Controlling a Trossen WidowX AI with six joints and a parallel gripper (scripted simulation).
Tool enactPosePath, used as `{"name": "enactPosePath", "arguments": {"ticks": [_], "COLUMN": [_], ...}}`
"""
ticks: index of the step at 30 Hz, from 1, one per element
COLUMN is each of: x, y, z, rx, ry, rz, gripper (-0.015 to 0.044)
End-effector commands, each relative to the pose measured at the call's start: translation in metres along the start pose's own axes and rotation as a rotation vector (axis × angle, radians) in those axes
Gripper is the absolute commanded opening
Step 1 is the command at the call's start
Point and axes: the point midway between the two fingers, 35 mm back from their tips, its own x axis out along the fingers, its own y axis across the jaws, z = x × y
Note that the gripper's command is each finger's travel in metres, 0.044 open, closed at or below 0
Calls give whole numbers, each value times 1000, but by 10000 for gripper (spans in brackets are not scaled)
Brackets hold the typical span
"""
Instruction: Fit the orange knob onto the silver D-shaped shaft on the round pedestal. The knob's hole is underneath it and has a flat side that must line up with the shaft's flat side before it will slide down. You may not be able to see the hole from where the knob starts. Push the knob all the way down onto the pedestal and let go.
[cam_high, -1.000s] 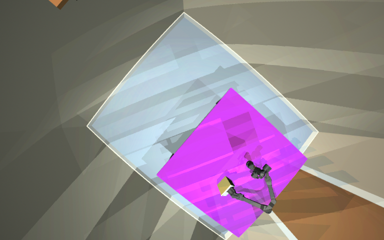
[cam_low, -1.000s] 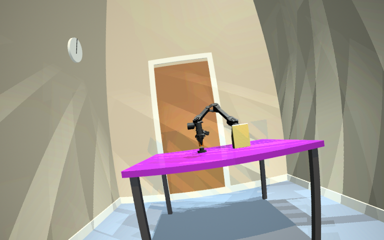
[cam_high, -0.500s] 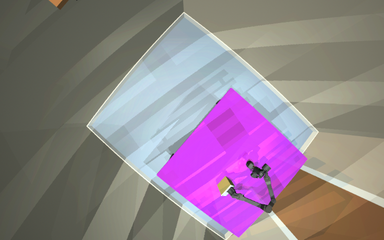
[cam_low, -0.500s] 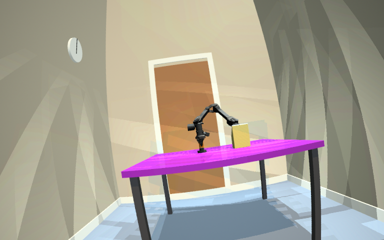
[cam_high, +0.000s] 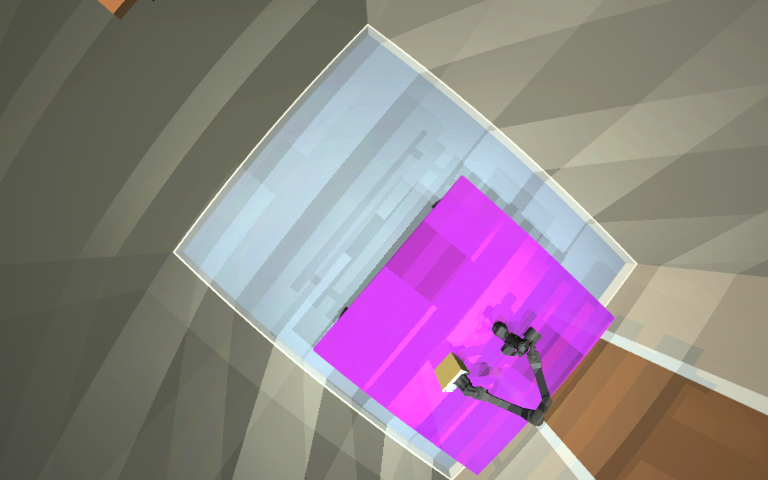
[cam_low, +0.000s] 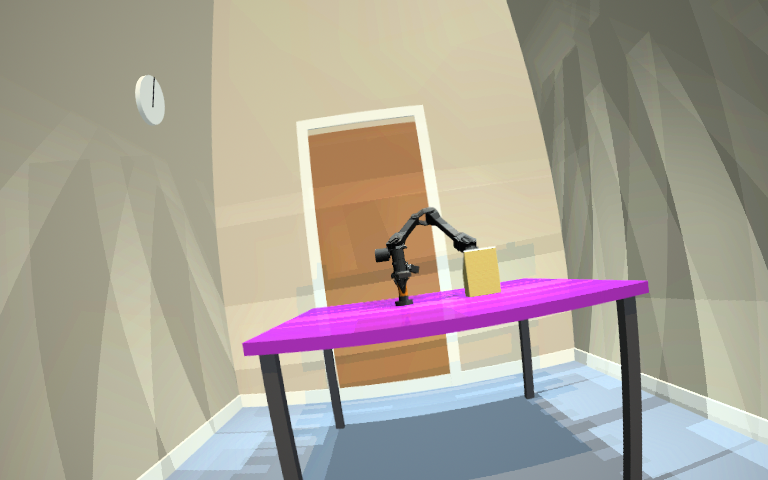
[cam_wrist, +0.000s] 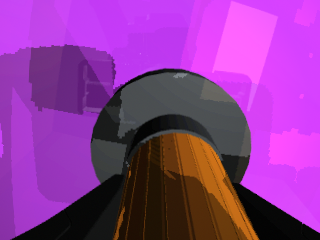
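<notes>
The orange knob (cam_wrist: 180, 200) (cam_low: 401, 294) stands upright over the round pedestal (cam_wrist: 160, 95) (cam_low: 403, 302). In the wrist view its lower end is at the dark raised collar in the middle of the grey disc, and no clear gap shows between them. My gripper (cam_wrist: 176, 190) (cam_low: 402, 288) points down and is shut on the knob, with one black finger on each side of it. The silver shaft, its flat side and the knob's hole are hidden. In the top view the arm covers the knob and pedestal.
A yellow box with white edges (cam_high: 449, 370) (cam_low: 481, 271) stands on the magenta table (cam_high: 368, 328) (cam_low: 339, 338), right beside the arm's base. The table's edges lie beyond the arm. A clock (cam_low: 150, 100) and a door (cam_low: 368, 169) are in the background.
</notes>
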Motion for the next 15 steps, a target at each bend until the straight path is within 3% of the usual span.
{"name": "enactPosePath", "arguments": {"ticks": [1, 11, 15], "x": [-1, -1, -1], "y": [0, 0, 0], "z": [0, 0, 0], "rx": [0, 0, 0], "ry": [1, 1, 1], "rz": [0, 0, 0], "gripper": [157, 420, 440]}}
